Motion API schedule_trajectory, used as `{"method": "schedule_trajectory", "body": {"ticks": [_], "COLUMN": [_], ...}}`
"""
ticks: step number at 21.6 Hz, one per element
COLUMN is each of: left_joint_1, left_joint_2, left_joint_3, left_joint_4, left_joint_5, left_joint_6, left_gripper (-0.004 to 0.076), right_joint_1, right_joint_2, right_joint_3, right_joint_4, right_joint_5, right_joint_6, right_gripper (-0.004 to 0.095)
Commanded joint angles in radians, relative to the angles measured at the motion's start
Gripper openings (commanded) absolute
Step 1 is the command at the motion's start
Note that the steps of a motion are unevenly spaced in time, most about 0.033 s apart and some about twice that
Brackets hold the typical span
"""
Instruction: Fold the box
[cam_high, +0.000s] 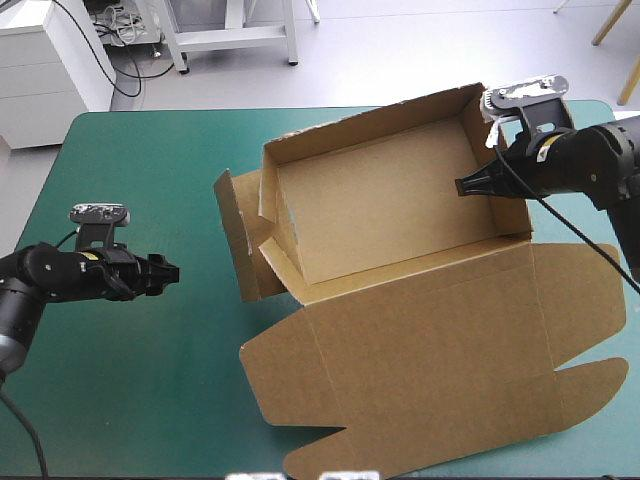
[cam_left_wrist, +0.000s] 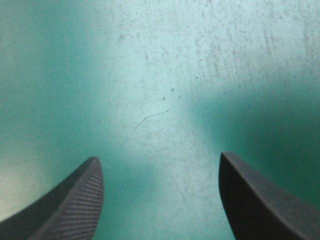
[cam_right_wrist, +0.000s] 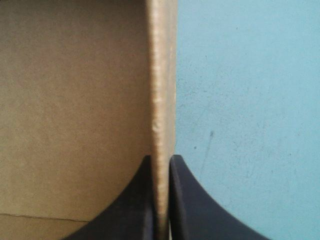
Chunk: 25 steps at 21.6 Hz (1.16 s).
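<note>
From here the box (cam_high: 400, 250) takes up the right half of the table (cam_high: 130, 160). It is a brown open tray with its lid (cam_high: 440, 350) lying flat toward the near edge and almost reaching it. The tray's long axis runs left to right, skewed a little so the right end lies closer to the far edge, and its opening faces up. The far, near and right walls stand. At the left end a flap (cam_high: 232, 230) splays outward, untucked.

The right gripper (cam_high: 465, 186) has the tray's right wall pinched. Its wrist view shows the black fingers (cam_right_wrist: 187, 200) pressed against either face of the board, with the inside of the box (cam_right_wrist: 75, 100) on one side and the teal-green cover (cam_right_wrist: 250, 100) on the other. The left gripper (cam_high: 172, 270) hangs low near the table's left edge, well apart from the box. Its fingers (cam_left_wrist: 75, 205) are spread wide, with bare cover (cam_left_wrist: 160, 75) between them.
</note>
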Motion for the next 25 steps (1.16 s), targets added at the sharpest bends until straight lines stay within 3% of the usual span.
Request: {"method": "schedule_trajectory", "body": {"ticks": [1, 4, 7, 10, 18, 22, 25], "left_joint_1": [0.109, 0.204, 0.204, 0.193, 0.027, 0.018, 0.006], "left_joint_2": [0.064, 0.21, 0.293, 0.391, 0.431, 0.431, 0.42], "left_joint_3": [-0.03, 0.003, 0.04, 0.061, 0.061, 0.059, 0.059], "left_joint_4": [-0.311, -0.63, -0.834, -1.017, -1.081, -1.165, -1.178], "left_joint_5": [0.018, 0.058, 0.077, 0.198, 0.238, 0.417, 0.415], "left_joint_6": [0.291, 0.534, 0.678, 0.819, 0.862, 0.921, 0.923], "left_gripper": [0.0474, 0.0474, 0.0474, 0.0474, 0.0474, 0.0474, 0.0474], "right_joint_1": [-0.001, -0.001, -0.001, -0.001, -0.001, -0.001, -0.001], "right_joint_2": [-0.036, -0.036, -0.036, -0.036, 0.001, 0.073, 0.105], "right_joint_3": [-0.028, -0.028, -0.028, -0.028, -0.028, -0.028, -0.028], "right_joint_4": [0.009, 0.013, 0.021, 0.021, 0.018, 0.018, 0.02], "right_joint_5": [-0.059, -0.059, -0.059, -0.066, -0.093, -0.077, -0.079], "right_joint_6": [0.001, 0.009, 0.009, 0.009, 0.009, 0.009, 0.009], "right_gripper": [-0.0021, -0.0022, -0.0022, -0.0022, -0.0021, -0.0022, -0.0021]}}
